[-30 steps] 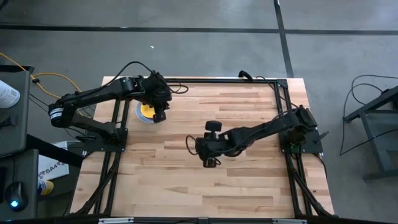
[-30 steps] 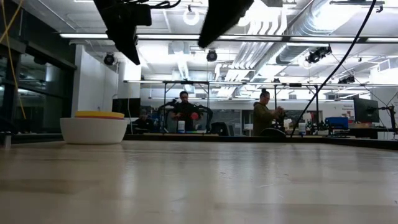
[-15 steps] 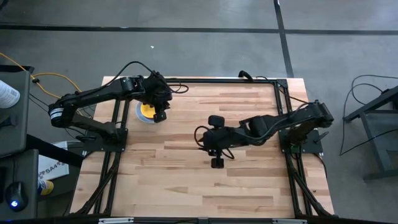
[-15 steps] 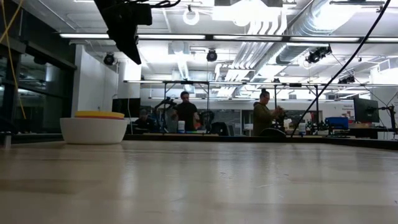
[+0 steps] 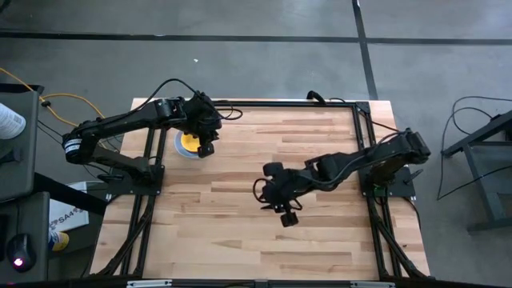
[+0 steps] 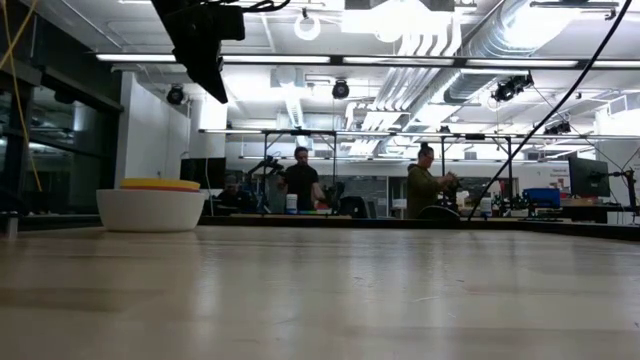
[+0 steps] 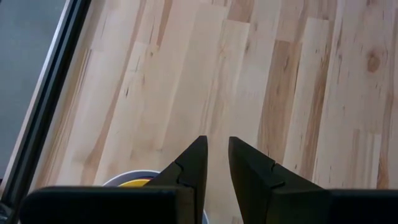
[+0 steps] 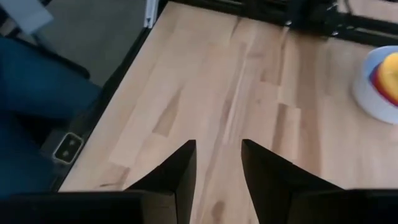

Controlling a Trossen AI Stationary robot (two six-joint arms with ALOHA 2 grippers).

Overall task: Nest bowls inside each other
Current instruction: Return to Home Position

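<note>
The bowls stand nested in one stack at the table's far left. The white bowl (image 5: 181,150) (image 6: 152,210) rests on the wood on its base, with a yellow bowl (image 5: 189,142) (image 6: 160,184) on top; a red rim (image 8: 377,76) peeks out beside the yellow. My left gripper (image 5: 206,149) (image 7: 217,155) hangs above the stack's right side, open and with nothing between its fingers. My right gripper (image 5: 286,218) (image 8: 217,158) hovers over the middle of the table, open and holding nothing, well clear of the bowls.
Black frame rails (image 5: 288,104) run along the table's edges, and cables trail at the far side. Bare wood (image 5: 240,240) stretches across the middle and near half of the table. People stand in the room far behind the table (image 6: 425,180).
My right gripper has risen out of the top of the low view. It has rolled at the wrist and shifted a little toward the table's near edge. The gap between its fingers shows no change. The bowls have stayed in place.
</note>
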